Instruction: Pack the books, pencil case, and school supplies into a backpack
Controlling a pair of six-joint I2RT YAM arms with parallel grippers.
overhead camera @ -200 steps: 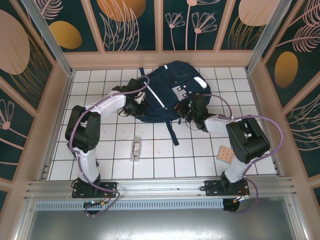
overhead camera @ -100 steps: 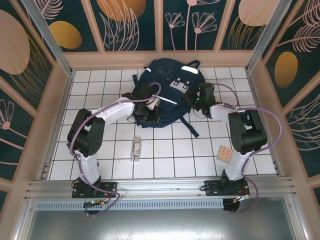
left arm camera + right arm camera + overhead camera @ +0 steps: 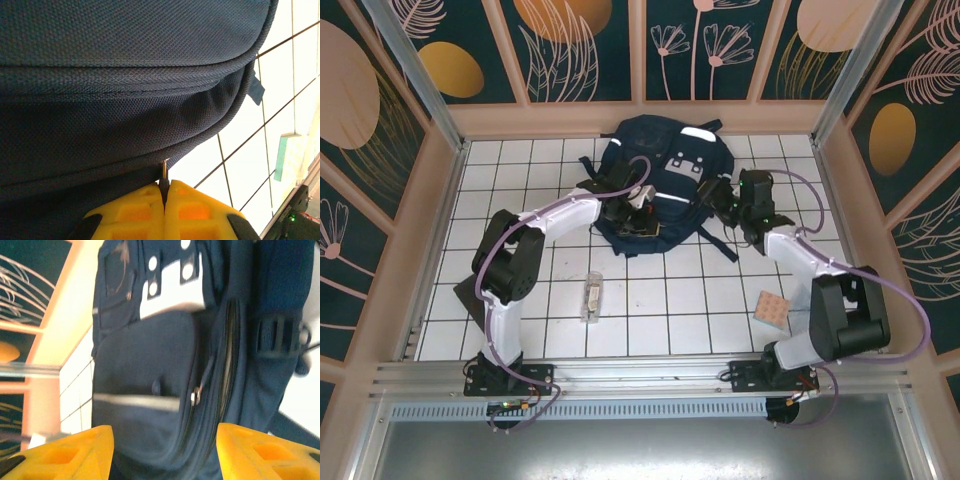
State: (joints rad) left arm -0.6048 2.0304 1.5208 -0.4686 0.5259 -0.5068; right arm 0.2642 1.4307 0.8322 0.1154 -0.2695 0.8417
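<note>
At table's rear centre sits the backpack. We note the left gripper pressed together on a small metal tab, right gripper spread. Clear box and dotted pad lie unpacked; we judge packing barely begun.

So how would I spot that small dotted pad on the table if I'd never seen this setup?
Start at the big navy backpack at the far middle of the white tiled table, then come towards the near right corner. The pad lies flat on the tiles there. It is a pinkish-tan square with a dot grid, unlike the narrow clear box further left.
</note>
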